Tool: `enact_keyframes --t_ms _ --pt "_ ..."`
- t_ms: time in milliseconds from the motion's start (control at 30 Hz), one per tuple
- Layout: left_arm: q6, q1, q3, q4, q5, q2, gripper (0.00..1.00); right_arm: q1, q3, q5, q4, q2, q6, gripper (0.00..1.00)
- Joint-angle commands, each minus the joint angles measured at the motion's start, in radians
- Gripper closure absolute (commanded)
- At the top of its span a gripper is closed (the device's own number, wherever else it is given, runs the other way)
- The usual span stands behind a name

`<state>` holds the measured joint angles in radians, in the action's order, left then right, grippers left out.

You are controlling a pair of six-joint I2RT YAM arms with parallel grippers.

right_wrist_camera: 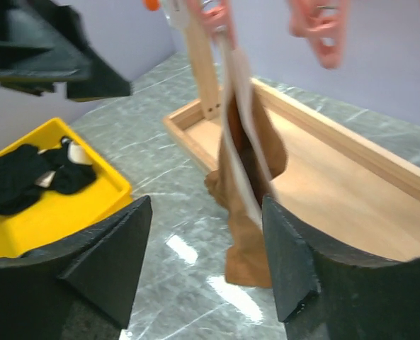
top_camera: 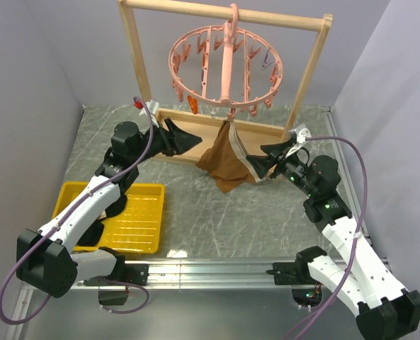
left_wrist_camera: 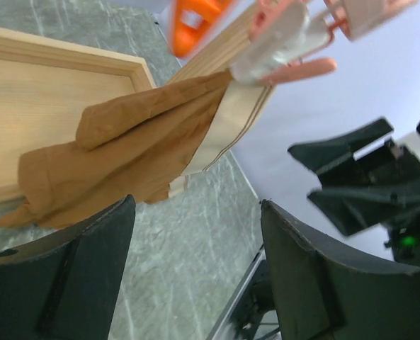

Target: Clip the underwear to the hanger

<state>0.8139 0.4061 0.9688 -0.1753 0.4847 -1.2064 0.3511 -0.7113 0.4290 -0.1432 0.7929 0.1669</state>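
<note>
The brown fabric underwear [left_wrist_camera: 139, 149], pale beige along its waistband, hangs from a pale pink plastic clothespin clip [left_wrist_camera: 280, 42] that pinches its top corner. An orange plastic clip [left_wrist_camera: 195, 18] dangles just left of that corner. Behind the underwear lies the light wooden rack base [left_wrist_camera: 47, 92]. To the underwear's left, the left gripper [left_wrist_camera: 197, 212] holds its black fingers wide apart and empty over the grey marbled table [left_wrist_camera: 188, 283]. The black right gripper [left_wrist_camera: 351, 177] sits to the underwear's right, apart from it.

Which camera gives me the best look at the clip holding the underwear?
Left wrist: the clip shows large and close, pinching the underwear at its pale waistband. Top external shows it small under the hanger; right wrist shows it blurred at the frame's top edge.
</note>
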Motion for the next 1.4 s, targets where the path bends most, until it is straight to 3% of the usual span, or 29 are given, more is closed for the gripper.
enact_keyframes --t_ms 0,233,400,533,633,967,1367 --pt "-0.131 -0.006 0.013 -0.020 0.077 0.044 0.23 -0.059 0.010 0.017 -0.035 -0.029 0.008 0.31" --pt "-0.258 -0.004 -0.013 -0.095 0.149 0.080 0.27 -0.118 0.007 0.039 -0.114 0.000 -0.015 0.39" --pt "-0.390 0.000 -0.025 -0.168 0.195 0.084 0.36 -0.176 -0.027 0.056 -0.212 0.101 -0.029 0.45" --pt "-0.456 0.008 0.046 -0.136 0.088 0.032 0.46 -0.212 -0.069 0.073 -0.265 0.175 -0.033 0.48" --pt "-0.438 0.008 0.112 -0.127 0.014 -0.028 0.51 -0.224 -0.094 0.080 -0.289 0.213 -0.030 0.48" --pt "-0.325 -0.018 0.249 -0.202 -0.115 -0.156 0.53 -0.236 -0.131 0.206 -0.344 0.285 -0.115 0.47" --pt "-0.249 -0.107 0.334 -0.196 -0.132 -0.243 0.53 -0.236 -0.171 0.275 -0.401 0.377 -0.236 0.46"
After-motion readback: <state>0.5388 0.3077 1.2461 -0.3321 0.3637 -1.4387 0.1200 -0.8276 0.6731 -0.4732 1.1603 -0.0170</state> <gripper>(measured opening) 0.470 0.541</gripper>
